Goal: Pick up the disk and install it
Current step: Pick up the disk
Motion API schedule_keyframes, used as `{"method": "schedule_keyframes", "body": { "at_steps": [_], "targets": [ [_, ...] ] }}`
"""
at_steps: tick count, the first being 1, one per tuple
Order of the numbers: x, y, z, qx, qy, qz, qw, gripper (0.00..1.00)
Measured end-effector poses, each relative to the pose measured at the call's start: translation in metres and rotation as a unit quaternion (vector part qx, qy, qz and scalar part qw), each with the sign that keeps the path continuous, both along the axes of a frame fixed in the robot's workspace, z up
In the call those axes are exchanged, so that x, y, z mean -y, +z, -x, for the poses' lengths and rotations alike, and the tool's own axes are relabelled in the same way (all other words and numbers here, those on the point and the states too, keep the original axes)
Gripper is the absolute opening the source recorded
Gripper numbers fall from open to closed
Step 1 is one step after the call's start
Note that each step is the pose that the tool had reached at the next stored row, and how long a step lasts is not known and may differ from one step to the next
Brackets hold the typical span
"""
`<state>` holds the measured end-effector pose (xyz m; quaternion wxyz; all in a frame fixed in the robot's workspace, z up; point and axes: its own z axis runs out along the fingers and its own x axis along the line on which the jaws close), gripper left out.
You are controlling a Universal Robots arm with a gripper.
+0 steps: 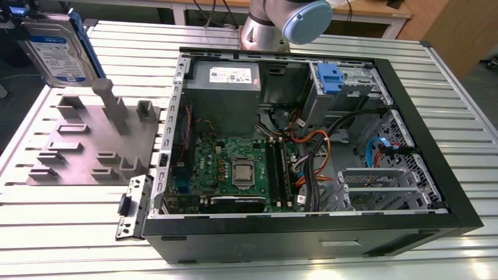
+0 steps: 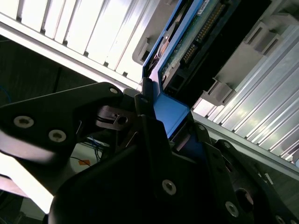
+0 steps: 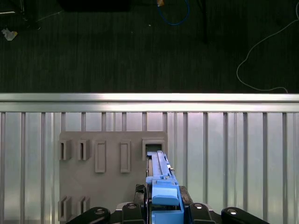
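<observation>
Gripper (image 2: 170, 119) clamped on the disk (image 1: 56, 49) by its blue bracket (image 3: 163, 193), drive sticking straight out ahead of the tool toward the grey fixture plate (image 3: 112, 186): looks rigid, heavyish, fragile w/ connector pins (image 2: 205, 28) exposed, so edge/bracket hold seems right imo.

You've got bright, even overhead light in the exterior view: the slatted table (image 1: 78, 233) shines pale with glare along its ribs, while the inside of the computer case (image 1: 272, 239) sits in soft shadow. The disk (image 1: 55, 49), at the exterior view's left, catches a sheen on its label. In the second wrist view the gripper (image 2: 170, 119) is almost a black silhouette against slats blown out white. In the first wrist view the table's edge rail glares, and the floor (image 3: 93, 46) beyond is dim
</observation>
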<state>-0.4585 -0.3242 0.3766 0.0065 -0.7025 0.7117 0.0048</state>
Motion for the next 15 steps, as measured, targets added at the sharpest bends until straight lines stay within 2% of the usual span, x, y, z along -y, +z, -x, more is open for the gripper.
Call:
{"method": "schedule_keyframes", "body": {
  "at_steps": [15],
  "targets": [
    [0.0, 0.0034, 0.0, 0.0, 0.0, 0.0, 1.0, 0.37]
  ]
}}
